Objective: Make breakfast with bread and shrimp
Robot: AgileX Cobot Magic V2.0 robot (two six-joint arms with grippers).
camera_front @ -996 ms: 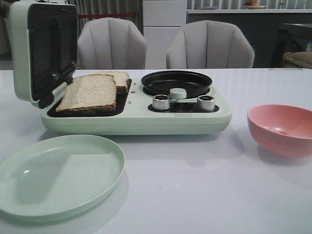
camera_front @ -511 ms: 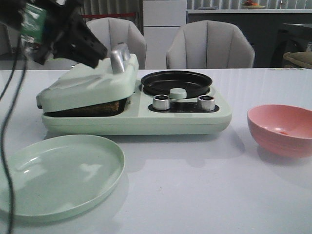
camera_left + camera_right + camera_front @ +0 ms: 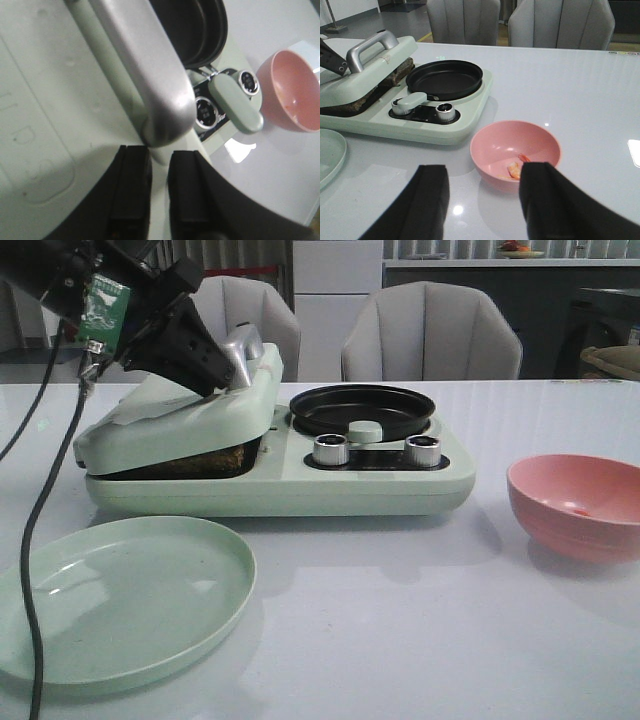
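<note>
Front view: the left pincer [image 3: 215, 368] sits at the upper left of the frame, against the silver handle [image 3: 243, 352] of the sandwich maker's lid [image 3: 180, 420], which lies tilted over the bread [image 3: 195, 460]. Only a dark crust edge shows in the gap under the lid, left of centre. In the left wrist view the two black fingers [image 3: 132, 192] are partly open, their tips just at the handle's end; nothing is visibly clamped between them, so whether they grip or merely press cannot be told.

The shrimp [image 3: 515, 169] lies in the pink bowl [image 3: 516, 152], seen in the right wrist view at lower centre of the frame, directly ahead of the right pincer [image 3: 485, 195] and between its two widely spread, empty fingers. In the front view the bowl [image 3: 578, 505] stands at the right edge, well apart from the sandwich maker, and the right arm itself is out of frame.

The right arm is clearly the nearer one to the shrimp; the left is occupied across the surface [image 3: 400, 620]. The shrimp's curved body appears to run roughly away from the camera, though it is too small to be sure. A black pan [image 3: 362, 410] sits at frame centre, a green plate [image 3: 120, 600] at lower left. Judging from this, the bread is loaded and the shrimp is yet to be moved.
</note>
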